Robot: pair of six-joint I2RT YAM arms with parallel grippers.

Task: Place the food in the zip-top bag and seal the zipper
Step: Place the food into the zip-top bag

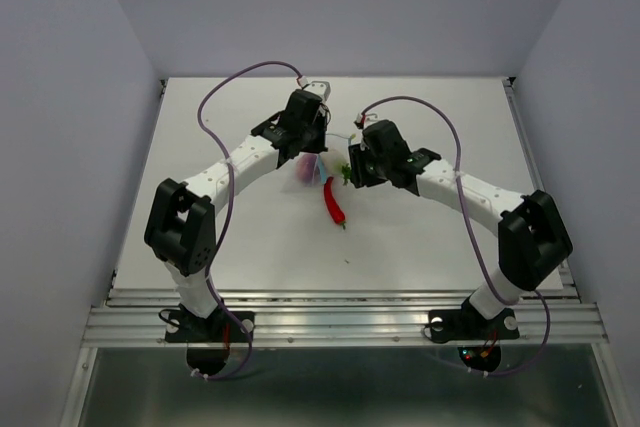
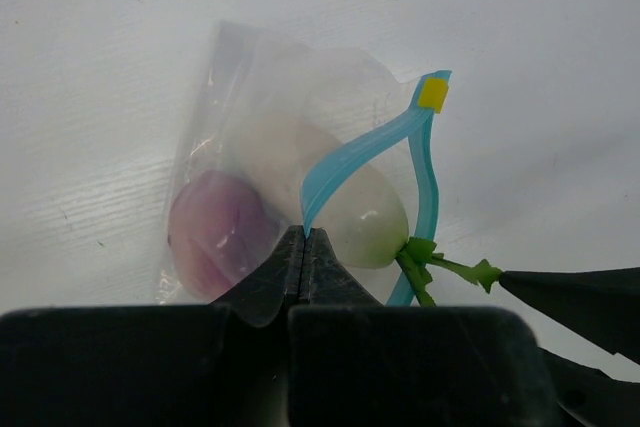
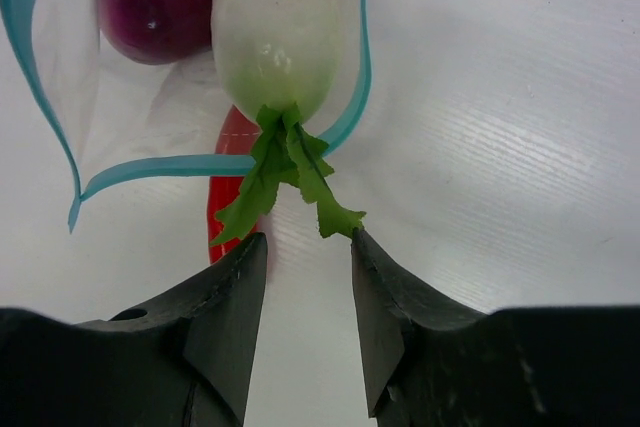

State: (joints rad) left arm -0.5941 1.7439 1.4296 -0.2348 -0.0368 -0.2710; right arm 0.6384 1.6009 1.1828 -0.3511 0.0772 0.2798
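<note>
The clear zip-top bag (image 2: pixel 240 137) hangs open, its light-blue zipper (image 2: pixel 350 157) spread in a loop. My left gripper (image 2: pixel 304 235) is shut on the zipper strip and holds the bag up. The purplish-pink ball (image 2: pixel 215 232) lies inside the bag. The white egg-shaped vegetable (image 3: pixel 275 37) sits in the bag's mouth, its green stem (image 3: pixel 285 172) sticking out. My right gripper (image 3: pixel 305 242) is open just right of the stem, not gripping it. The red chili (image 1: pixel 333 201) lies on the table below the bag and also shows in the right wrist view (image 3: pixel 228 182).
The white table (image 1: pixel 250 237) spreads around the bag. Both arms meet over its far middle. A small white connector sits on top of my left gripper. Grey walls close in the left, right and back sides.
</note>
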